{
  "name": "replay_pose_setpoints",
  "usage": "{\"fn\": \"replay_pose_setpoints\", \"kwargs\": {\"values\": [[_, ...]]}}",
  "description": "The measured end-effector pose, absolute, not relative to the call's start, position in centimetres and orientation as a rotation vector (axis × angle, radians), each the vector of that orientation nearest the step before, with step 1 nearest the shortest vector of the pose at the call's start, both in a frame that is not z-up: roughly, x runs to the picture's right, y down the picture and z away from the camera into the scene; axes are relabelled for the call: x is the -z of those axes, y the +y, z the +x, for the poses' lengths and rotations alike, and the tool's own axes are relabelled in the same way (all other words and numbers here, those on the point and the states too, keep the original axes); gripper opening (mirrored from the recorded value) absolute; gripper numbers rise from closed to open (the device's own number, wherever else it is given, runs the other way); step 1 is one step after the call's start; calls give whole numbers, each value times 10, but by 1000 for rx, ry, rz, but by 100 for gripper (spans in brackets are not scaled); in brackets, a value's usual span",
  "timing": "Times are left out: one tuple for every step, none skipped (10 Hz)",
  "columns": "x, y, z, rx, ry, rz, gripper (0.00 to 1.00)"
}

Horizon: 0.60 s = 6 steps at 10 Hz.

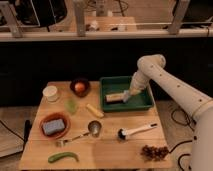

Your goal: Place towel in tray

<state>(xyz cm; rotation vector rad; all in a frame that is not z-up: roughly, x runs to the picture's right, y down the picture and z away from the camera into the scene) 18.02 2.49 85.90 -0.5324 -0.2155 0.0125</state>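
Note:
The dark green tray [145, 104] stands at the back right of the wooden table. My gripper [128, 95] reaches down from the white arm into the tray's middle. A small grey-blue cloth, the towel [126, 97], shows right at the gripper's tip, low over the tray floor. I cannot tell whether it is held or lying there. A tan block [114, 97] lies in the tray just left of the gripper.
On the table stand a dark bowl with an orange fruit [80, 87], a white cup [50, 93], a yellow piece [94, 110], an orange-brown bowl with a blue sponge [54, 126], a metal scoop [93, 127], a white-handled brush [136, 131], a green pod [63, 157] and a dark cluster [154, 151].

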Motion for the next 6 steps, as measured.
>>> {"fn": "replay_pose_setpoints", "kwargs": {"values": [[-859, 25, 182, -6, -226, -536, 0], [-858, 26, 186, 8, -270, -540, 0], [-856, 27, 190, 16, -287, -544, 0], [-854, 26, 190, 30, -304, -546, 0], [-854, 25, 186, 56, -333, -552, 0], [-852, 26, 186, 71, -345, -562, 0]]}}
